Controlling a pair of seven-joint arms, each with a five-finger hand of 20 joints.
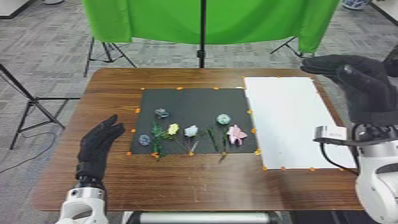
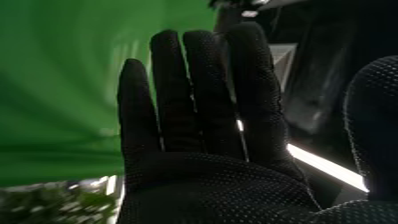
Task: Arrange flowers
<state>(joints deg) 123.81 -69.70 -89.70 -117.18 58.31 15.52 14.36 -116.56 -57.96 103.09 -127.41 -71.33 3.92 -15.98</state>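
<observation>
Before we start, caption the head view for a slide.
Pink flower and yellow flower on black rectangular mat; black-gloved left hand beside it, right hand raised.

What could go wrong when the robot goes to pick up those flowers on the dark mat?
The yellow flower and the white flower lie close together, so grabbing one might nudge or catch the other. The right hand is raised over by the table's far right corner, and the black cable loops out from its arm above the white sheet, so it could drag there as the arm lowers.
</observation>
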